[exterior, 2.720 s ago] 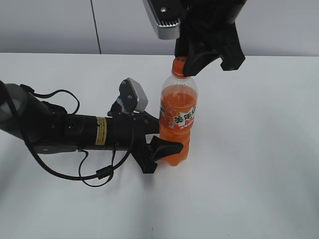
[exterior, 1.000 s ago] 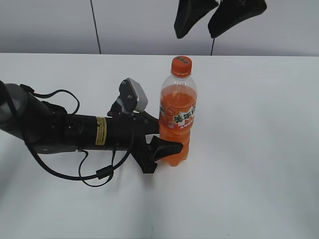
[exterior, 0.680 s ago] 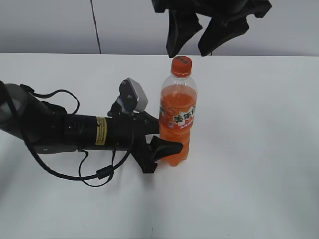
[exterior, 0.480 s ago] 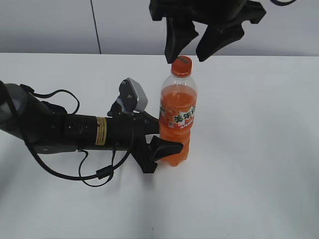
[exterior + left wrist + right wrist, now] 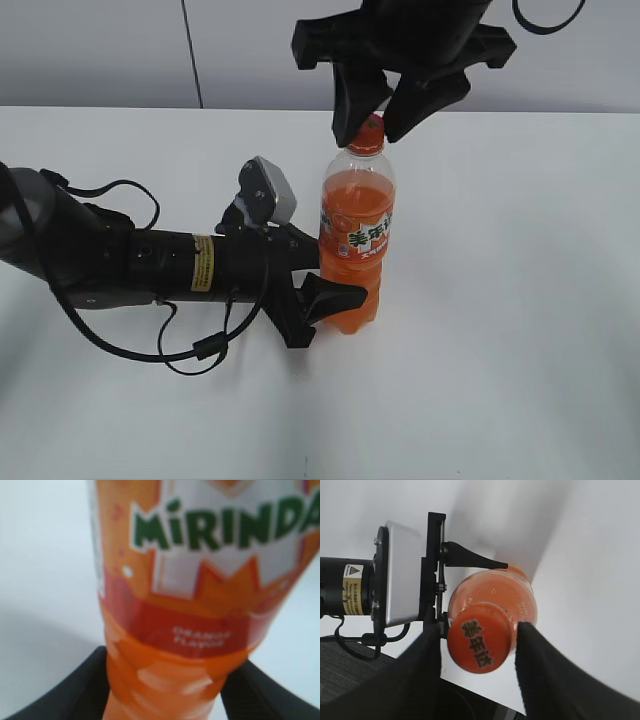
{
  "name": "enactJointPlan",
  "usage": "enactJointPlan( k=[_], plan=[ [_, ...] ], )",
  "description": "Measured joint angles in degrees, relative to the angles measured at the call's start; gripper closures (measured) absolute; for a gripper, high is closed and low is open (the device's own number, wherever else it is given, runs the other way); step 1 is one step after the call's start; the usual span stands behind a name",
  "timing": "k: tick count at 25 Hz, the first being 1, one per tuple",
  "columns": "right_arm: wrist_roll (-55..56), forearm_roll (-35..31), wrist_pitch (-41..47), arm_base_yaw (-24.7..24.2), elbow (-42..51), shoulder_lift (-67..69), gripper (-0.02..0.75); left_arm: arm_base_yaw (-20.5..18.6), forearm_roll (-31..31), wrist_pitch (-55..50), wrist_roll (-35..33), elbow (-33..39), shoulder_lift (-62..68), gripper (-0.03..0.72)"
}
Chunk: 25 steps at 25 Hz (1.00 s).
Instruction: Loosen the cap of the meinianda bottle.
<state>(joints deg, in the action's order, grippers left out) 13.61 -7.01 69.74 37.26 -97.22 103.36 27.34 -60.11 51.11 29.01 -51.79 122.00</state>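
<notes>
the meinianda bottle (image 5: 357, 240) stands upright at the middle of the white table (image 5: 520, 300). the left gripper (image 5: 325, 280) reaches in from nine o'clock and clamps its lower body. from twelve o'clock, the right gripper (image 5: 372, 120) straddles the cap (image 5: 479, 644), fingers (image 5: 542, 672) flanking it; i cannot tell whether they grip.
</notes>
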Motion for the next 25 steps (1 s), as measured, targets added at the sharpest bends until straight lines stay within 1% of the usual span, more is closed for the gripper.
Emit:
enactJointPlan(
  k=[3,4,8,11,13,16,22,25],
  plan=[
    [-0.1,0.1,0.0,0.0,0.0,0.0,0.456,0.0,0.0,0.0,0.0,0.0,0.0,0.279],
    [-0.1,0.1,0.0,0.0,0.0,0.0,0.466,0.0,0.0,0.0,0.0,0.0,0.0,0.279],
    [-2.0,0.1,0.0,0.0,0.0,0.0,0.466,0.0,0.0,0.0,0.1,0.0,0.0,0.279],
    [-7.8,0.1,0.0,0.0,0.0,0.0,0.466,0.0,0.0,0.0,0.1,0.0,0.0,0.279],
    [-13.6,0.1,0.0,0.0,0.0,0.0,0.466,0.0,0.0,0.0,0.1,0.0,0.0,0.279],
    [-26.4,-0.2,0.0,0.0,0.0,0.0,0.466,0.0,0.0,0.1,0.1,0.0,0.0,0.279],
    [-58.6,-0.5,0.0,0.0,0.0,-0.1,0.466,0.0,-0.1,0.2,-0.2,0.0,0.0,0.28],
    [-70.6,-0.2,0.0,0.0,0.0,-0.1,0.466,0.0,-0.2,0.2,-0.4,0.0,0.0,0.28]
  ],
)
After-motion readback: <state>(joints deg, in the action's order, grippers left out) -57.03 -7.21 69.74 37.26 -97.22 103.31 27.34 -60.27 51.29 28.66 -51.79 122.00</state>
